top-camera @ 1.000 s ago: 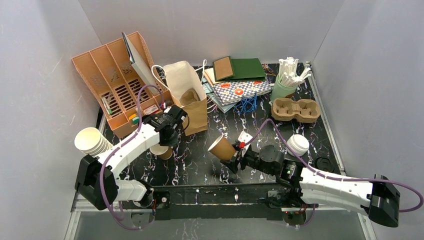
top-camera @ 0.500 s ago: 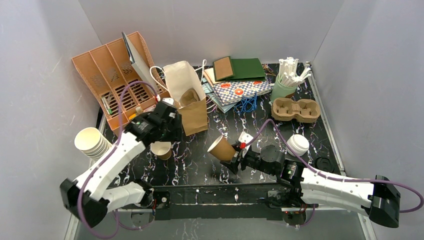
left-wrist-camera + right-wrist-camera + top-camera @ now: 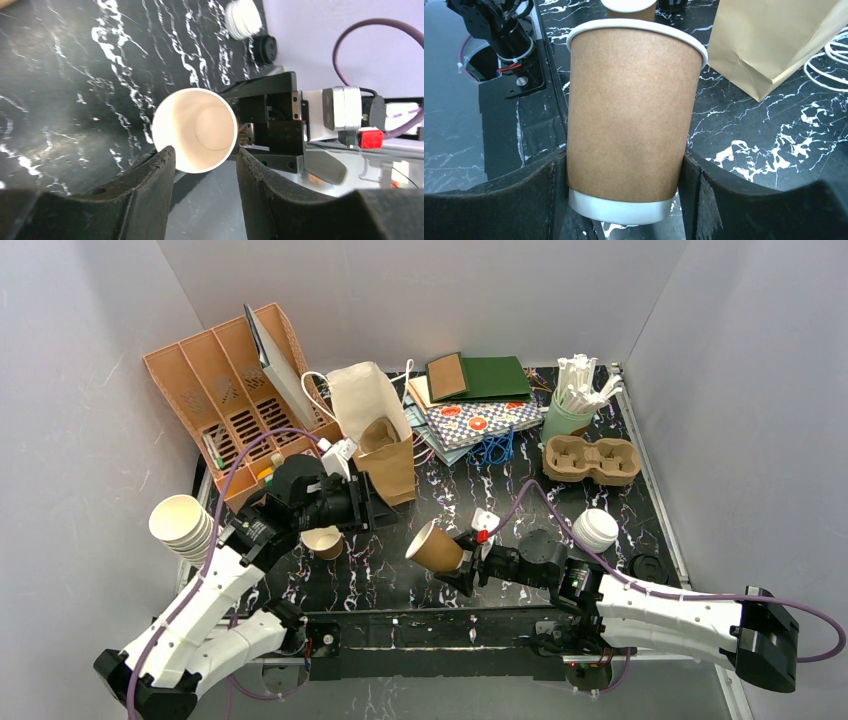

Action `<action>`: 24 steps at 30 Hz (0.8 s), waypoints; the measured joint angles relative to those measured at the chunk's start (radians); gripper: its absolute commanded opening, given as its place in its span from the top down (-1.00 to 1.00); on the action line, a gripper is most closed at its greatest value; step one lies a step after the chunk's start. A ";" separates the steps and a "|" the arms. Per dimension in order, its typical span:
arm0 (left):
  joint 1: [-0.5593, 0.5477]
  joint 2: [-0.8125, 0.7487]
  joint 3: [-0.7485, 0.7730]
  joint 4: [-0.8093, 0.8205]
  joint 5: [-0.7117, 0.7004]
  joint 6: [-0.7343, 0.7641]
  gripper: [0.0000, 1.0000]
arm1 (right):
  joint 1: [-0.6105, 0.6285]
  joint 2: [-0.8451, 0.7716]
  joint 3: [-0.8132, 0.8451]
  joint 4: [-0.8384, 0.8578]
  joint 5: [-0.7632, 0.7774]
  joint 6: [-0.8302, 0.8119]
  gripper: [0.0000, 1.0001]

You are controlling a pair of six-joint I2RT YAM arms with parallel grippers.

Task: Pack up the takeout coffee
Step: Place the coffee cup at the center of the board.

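Hard to see the left jaws against the black marbled counter from above, wrist view shows them parted, empty; right jaws clamp the tilted tan-brown paper cup over the counter's front middle.

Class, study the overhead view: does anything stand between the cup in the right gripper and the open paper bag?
Partly. The left gripper, jaws open, hangs just in front of the paper bag, close beside the straight line from the held cup in the right gripper. Nothing else visible intervenes.
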 measured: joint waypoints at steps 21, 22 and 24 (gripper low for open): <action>-0.111 0.039 -0.155 0.290 0.256 -0.076 0.10 | 0.000 0.030 0.034 0.031 -0.065 0.017 -0.04; -0.130 0.045 -0.157 0.300 0.252 -0.075 0.17 | 0.000 0.032 0.035 0.031 -0.066 0.017 -0.04; -0.159 0.057 -0.158 0.311 0.241 -0.076 0.41 | 0.000 0.037 0.040 0.031 -0.069 0.017 -0.04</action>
